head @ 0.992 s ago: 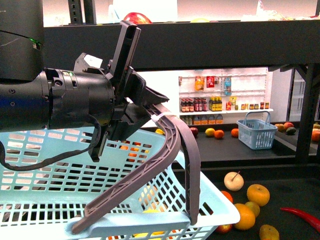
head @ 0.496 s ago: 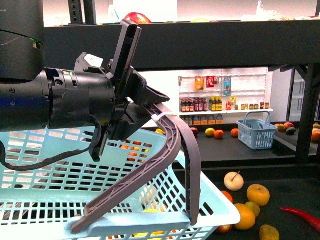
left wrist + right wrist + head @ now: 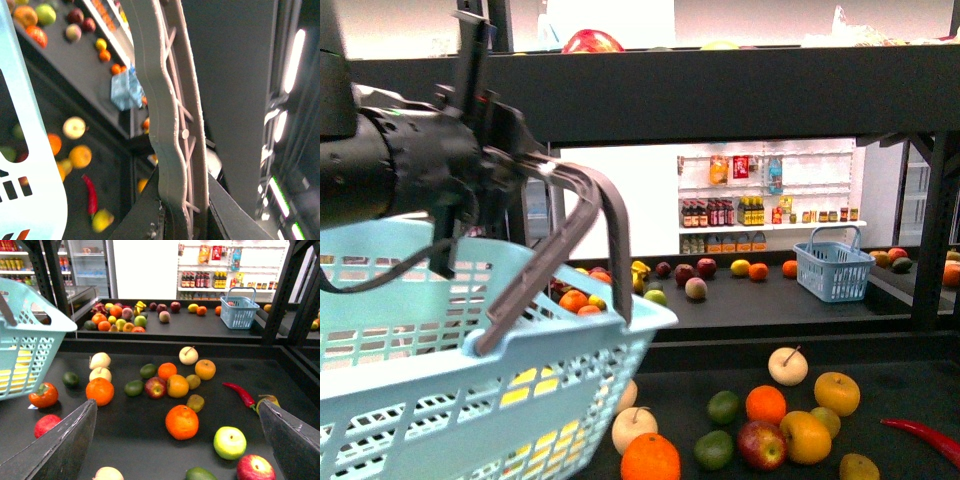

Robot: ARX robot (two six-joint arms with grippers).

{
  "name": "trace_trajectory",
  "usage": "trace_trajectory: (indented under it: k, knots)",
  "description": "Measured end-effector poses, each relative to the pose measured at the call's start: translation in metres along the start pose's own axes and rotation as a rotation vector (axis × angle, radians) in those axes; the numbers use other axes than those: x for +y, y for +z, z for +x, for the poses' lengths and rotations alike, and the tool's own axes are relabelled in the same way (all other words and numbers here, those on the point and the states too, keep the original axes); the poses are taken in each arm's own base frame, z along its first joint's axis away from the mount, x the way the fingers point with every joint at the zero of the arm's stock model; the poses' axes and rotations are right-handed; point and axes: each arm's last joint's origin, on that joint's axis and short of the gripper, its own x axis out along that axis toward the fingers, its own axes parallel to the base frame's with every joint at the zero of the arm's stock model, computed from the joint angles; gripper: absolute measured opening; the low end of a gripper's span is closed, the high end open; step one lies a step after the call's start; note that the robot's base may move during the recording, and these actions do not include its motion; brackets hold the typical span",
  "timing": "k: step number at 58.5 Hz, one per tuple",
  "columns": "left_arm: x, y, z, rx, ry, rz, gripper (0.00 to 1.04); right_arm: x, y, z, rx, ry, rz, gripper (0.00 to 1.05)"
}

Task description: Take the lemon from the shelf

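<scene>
Left gripper: clamped on basket handle, carrying the basket for fruit.
Right gripper: spread wide above the shelf, ready.

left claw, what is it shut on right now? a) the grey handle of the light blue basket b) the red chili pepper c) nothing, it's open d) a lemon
a: in the front view the left claw is clamped on the grey handle of the light blue basket, which hangs from it; the left wrist view shows the same handle running through the claw.
</scene>
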Motion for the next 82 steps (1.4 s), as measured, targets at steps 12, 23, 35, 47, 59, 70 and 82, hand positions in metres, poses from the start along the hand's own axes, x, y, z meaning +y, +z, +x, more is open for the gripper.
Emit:
trace_trajectory:
  k: [12, 23, 35, 47, 59, 70, 82]
  knots:
    - [0.021, 0.056, -0.009, -0.261, -0.056, -0.114, 0.11, 0.000, 0.000, 0.000, 0.000, 0.000, 0.000, 0.97]
    - [0.046, 0.104, -0.030, -0.427, -0.071, -0.139, 0.11, 0.000, 0.000, 0.000, 0.000, 0.000, 0.000, 0.97]
    - [0.067, 0.152, -0.060, -0.554, -0.067, -0.154, 0.11, 0.000, 0.000, 0.000, 0.000, 0.000, 0.000, 0.97]
    - [0.086, 0.182, -0.087, -0.589, -0.088, -0.145, 0.11, 0.000, 0.000, 0.000, 0.000, 0.000, 0.000, 0.97]
    - [0.109, 0.203, -0.105, -0.590, -0.085, -0.118, 0.11, 0.000, 0.000, 0.000, 0.000, 0.000, 0.000, 0.97]
    - [0.124, 0.215, -0.117, -0.599, -0.085, -0.103, 0.11, 0.000, 0.000, 0.000, 0.000, 0.000, 0.000, 0.97]
    - [0.146, 0.221, -0.125, -0.608, -0.079, -0.105, 0.11, 0.000, 0.000, 0.000, 0.000, 0.000, 0.000, 0.97]
